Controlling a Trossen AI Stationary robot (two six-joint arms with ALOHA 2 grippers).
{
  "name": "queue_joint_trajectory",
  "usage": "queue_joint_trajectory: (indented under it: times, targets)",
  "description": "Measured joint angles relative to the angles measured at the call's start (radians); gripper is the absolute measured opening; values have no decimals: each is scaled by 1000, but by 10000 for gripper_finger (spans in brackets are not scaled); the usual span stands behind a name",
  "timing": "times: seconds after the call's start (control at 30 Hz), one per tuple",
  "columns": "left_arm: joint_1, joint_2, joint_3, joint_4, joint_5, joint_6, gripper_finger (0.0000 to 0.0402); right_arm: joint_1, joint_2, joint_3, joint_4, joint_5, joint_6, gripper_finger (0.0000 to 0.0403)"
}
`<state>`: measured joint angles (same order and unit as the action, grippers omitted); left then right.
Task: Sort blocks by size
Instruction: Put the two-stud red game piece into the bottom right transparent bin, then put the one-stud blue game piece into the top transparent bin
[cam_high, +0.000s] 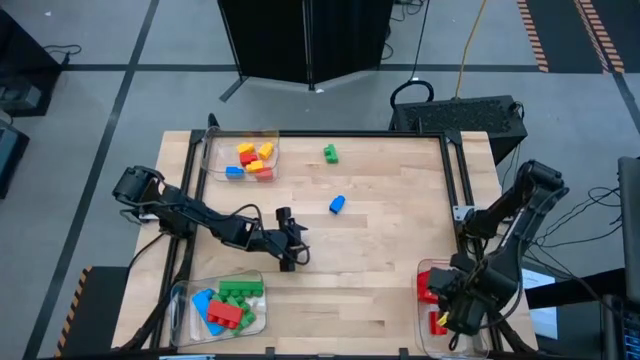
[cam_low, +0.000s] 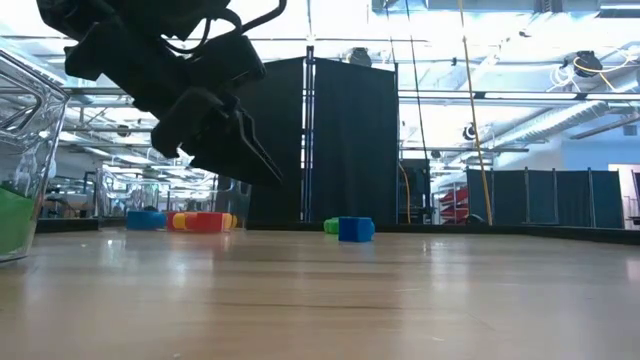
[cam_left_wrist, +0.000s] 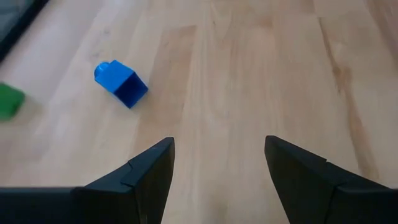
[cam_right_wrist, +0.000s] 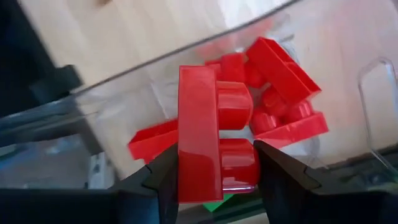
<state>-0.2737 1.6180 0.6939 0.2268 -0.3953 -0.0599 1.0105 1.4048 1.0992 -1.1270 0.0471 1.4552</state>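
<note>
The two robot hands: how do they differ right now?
The left hand is open and empty above bare table; the right hand grips a red block. The left faces a loose blue block; the right hangs over a clear tray of red blocks. Both have dark fingers.

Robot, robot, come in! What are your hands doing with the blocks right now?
Right gripper holding red block over near-right tray. Left gripper open, empty, facing blue block. Green block loose too. Nothing blocking.
</note>
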Motion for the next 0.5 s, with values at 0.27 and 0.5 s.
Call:
queue_joint_trajectory:
  times: [0.27, 0.5]
  targets:
    - [-1, 0, 0, 0, -44, 69, 251, -1, 104, 0, -111, -35, 43, 181]
    - [5, 0, 0, -1, -133, 69, 251, -1, 132, -1, -230, -76, 195, 203]
